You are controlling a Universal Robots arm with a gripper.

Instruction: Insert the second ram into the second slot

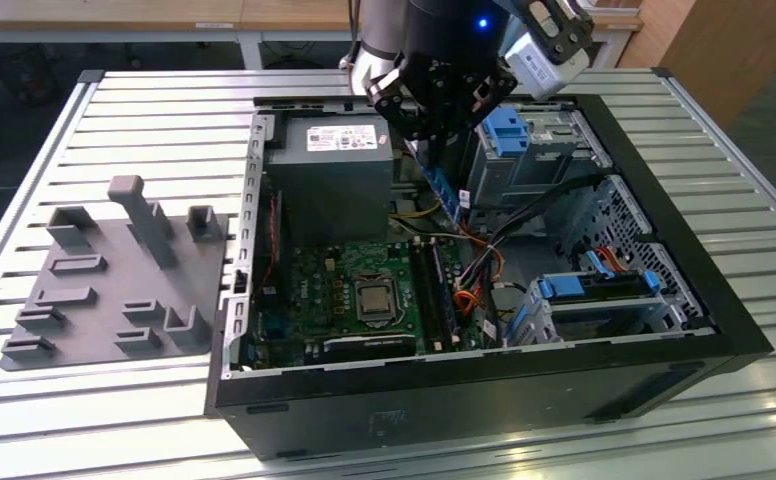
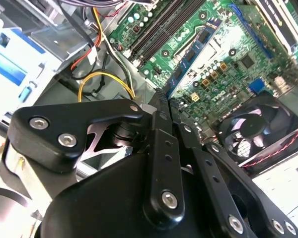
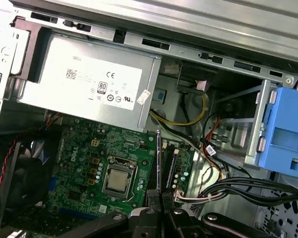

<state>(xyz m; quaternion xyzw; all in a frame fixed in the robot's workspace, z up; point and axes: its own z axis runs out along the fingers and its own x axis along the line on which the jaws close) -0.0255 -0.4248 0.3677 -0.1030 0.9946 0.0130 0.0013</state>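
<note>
We see our black gripper [image 1: 431, 138]. It is made of flat bars [image 2: 159, 163] with round ends. Shiny silver screws [image 2: 170, 200] sit in the bars. Above it, our arm [image 1: 428, 25] is dark and round, with a small blue light [image 1: 483, 22]. A pale grey box [image 1: 538, 58] sticks out from its side.

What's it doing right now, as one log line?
end effector: shut on second ram | second ram: held above motherboard, not in slot

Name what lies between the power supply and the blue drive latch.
Yellow and red cables, in the first wrist view; in the exterior view, the pincer with its ram.
</note>
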